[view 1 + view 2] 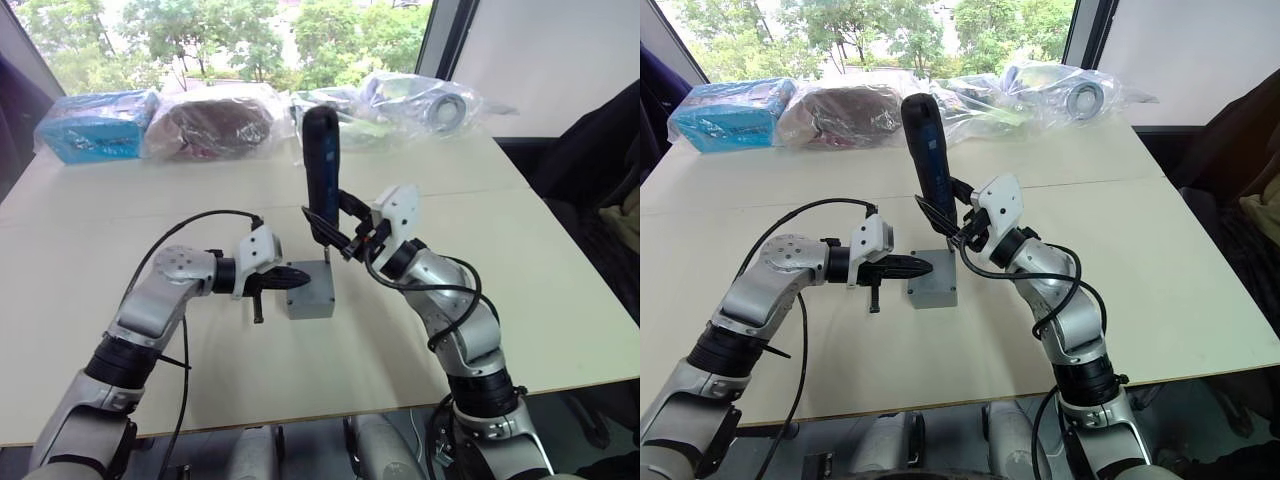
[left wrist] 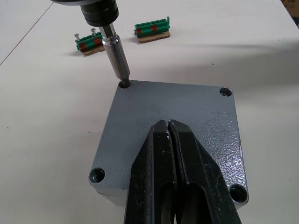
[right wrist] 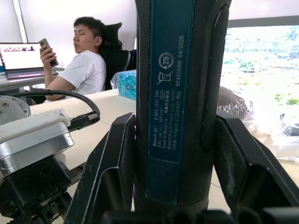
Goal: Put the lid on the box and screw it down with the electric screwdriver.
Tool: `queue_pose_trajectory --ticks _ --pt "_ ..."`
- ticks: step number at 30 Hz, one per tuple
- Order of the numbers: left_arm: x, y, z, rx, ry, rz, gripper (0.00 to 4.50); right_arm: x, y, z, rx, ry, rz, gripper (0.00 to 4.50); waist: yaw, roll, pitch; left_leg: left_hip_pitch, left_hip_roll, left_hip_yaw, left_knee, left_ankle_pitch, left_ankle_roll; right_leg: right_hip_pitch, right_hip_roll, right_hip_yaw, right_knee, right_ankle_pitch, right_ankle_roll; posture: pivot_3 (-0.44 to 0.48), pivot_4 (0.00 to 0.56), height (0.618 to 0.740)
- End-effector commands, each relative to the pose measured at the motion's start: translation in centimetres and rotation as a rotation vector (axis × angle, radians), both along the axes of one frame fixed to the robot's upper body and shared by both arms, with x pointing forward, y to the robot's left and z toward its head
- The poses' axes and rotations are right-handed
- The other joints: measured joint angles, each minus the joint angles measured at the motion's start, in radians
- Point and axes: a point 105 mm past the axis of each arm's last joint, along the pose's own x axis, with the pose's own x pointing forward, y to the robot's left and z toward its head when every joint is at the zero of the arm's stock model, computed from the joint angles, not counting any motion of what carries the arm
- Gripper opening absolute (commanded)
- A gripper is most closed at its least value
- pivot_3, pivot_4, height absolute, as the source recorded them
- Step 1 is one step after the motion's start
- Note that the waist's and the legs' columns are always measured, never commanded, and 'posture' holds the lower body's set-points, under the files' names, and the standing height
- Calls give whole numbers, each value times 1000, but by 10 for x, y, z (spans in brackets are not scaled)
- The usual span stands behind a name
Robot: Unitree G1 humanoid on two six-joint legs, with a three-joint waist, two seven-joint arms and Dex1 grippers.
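Standing upright in the head views, the dark blue-black pen-shaped electric screwdriver (image 1: 322, 165) is clamped in the right gripper (image 1: 345, 238), bit down on the small grey plastic box (image 1: 310, 296) at table centre; left gripper (image 1: 290, 276) rests on it; left wrist: fingers (image 2: 161, 177) pressed together on thin grey square lid (image 2: 135, 126), bit in corner hole; right wrist: fingers (image 3: 114, 182) squeeze screwdriver w/ seated person behind.

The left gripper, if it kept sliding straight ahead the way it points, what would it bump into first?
Probably the screwdriver's metal bit, standing in the lid's far corner hole. The shut left gripper rests on the lid, pointing roughly that way, though it may just slip past beside it.
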Motion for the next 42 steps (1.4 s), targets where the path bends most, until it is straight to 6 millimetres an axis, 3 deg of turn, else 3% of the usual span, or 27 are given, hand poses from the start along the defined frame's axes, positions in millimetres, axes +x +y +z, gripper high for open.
queue_pose_trajectory --ticks 1,7,18,24,42 --pt "-3 3 -9 29 29 7 0 5 2 -37 -57 174 -15 1816 0 -1 -1 0 0 0 0 0 0 0 0 0 0 0 0 0 150 740" --pt "-4 4 -13 41 39 6 0 7 0 -58 -118 237 -50 1816 0 -4 -10 1 0 0 -1 0 0 1 0 0 -1 0 0 0 150 740" --pt "-1 7 -19 65 52 19 0 4 -5 -71 -147 258 -67 1816 0 -7 -25 4 0 0 -2 0 0 5 0 0 -3 -3 -2 0 150 740" --pt "0 7 -23 78 56 19 0 5 -11 -83 -146 318 -90 1816 0 -8 -32 23 2 0 -17 0 0 21 0 0 -17 -4 -3 0 150 740" --pt "-1 6 -34 112 63 -2 0 7 -20 -100 -172 369 -144 1816 0 -8 -47 22 5 -2 -20 -1 -1 18 -5 0 -23 -4 -3 0 150 740"
